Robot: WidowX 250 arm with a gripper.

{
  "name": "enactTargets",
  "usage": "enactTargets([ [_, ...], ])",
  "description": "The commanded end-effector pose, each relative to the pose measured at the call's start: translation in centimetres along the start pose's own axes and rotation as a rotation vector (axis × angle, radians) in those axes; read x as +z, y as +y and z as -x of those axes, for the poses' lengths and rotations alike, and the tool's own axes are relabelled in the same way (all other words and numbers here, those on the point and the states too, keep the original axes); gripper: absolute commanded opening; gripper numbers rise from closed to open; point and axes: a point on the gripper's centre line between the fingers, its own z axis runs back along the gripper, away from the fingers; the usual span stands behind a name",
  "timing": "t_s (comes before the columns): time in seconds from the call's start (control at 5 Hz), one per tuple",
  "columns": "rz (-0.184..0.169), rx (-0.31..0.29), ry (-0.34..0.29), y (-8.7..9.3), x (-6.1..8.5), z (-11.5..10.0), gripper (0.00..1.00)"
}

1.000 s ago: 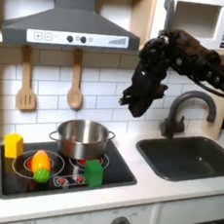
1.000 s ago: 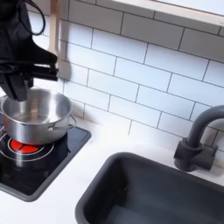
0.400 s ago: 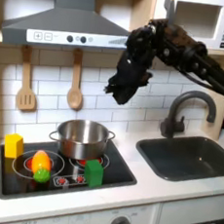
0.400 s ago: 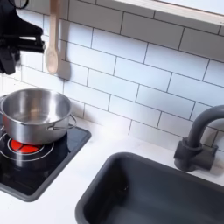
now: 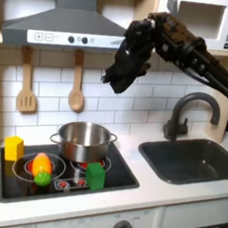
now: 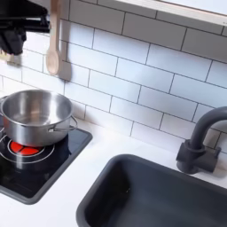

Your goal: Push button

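A row of small round buttons (image 5: 82, 40) sits on the front band of the grey range hood (image 5: 71, 22) in the first exterior view. My black gripper (image 5: 111, 78) hangs below and to the right of that row, beside the hood's right end and in front of the white tiles. It touches nothing. In the second exterior view the gripper (image 6: 16, 37) is at the top left corner, above the pot. The dark fingers blur together, but they are shut.
A steel pot (image 5: 83, 140) (image 6: 35, 115) stands on the black stove (image 5: 119, 176). Yellow (image 5: 14, 147), orange (image 5: 42, 163) and green (image 5: 97, 174) toy pieces lie beside it. A wooden spoon (image 5: 77, 87) (image 6: 53, 49) and spatula (image 5: 28, 82) hang on the wall. Faucet (image 5: 191, 114) and sink (image 5: 193, 159) are on the first exterior view's right.
The gripper has risen and moved to the first exterior view's left, from beside the faucet toward the hood's right end. In the second exterior view it climbed away from the pot.
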Motion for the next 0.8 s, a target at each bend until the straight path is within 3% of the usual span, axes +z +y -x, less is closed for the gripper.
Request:
enactTargets([
  [0.0,0.005,-0.007,-0.102,0.3,0.7,-3.2,0.0],
  [0.2,-0.005,0.009,-0.131,1.3,1.1,-4.3,0.0],
  [0.6,-0.006,0.017,-0.164,1.3,1.3,-5.6,0.0],
])
